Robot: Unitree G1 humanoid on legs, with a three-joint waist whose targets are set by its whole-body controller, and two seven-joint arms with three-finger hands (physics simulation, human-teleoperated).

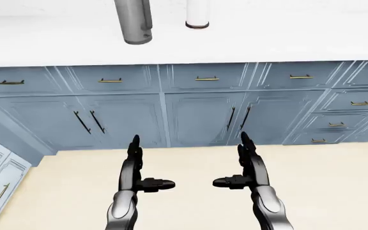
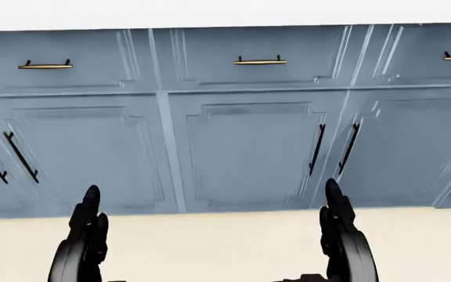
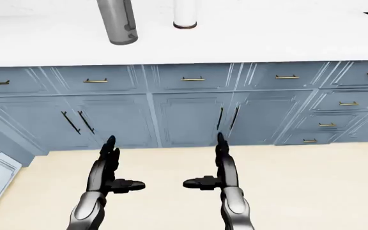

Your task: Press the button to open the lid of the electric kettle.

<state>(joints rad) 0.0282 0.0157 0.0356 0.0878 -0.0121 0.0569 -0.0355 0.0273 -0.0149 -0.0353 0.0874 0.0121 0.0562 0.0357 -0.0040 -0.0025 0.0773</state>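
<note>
Kettle (image 1: 133, 21) position: the grey metal cylinder stands on the white bench (image 1: 267, 43), near the top edge of the left-eye view, with only its lower body in frame. The lid and the button lie above the frame and cannot be seen. A white cylinder with a dark base ring (image 1: 197, 14) stands just beside the kettle, on its right.

Hand state: the left hand (image 1: 135, 167) and the right hand (image 1: 248, 165) are both held low, well below the kettle, over the cream floor (image 1: 337, 191). The fingers of each hand are spread, with the thumbs pointing toward each other, and nothing is gripped. The blue cabinet fronts (image 1: 196, 120) lie between the hands and the kettle.

Hazards from this state:

1. Button location unknown. An approach made without raising the view risks a press on the wrong part of the kettle, which may push the body along the bench.
2. Neighbouring object. The white cylinder stands close to the kettle; a wide reach by the right hand may knock it over.
3. Bench edge. The hands sit below the bench top. A lift made too close to the cabinet fronts may catch the fingers under the overhang.
4. Off-axis force. The kettle appears tall and narrow; a sideways press may tip it rather than release the lid.
5. Stance. The kettle stands left of the midpoint between the hands, so a reach without stepping nearer may overextend the arm.
</note>
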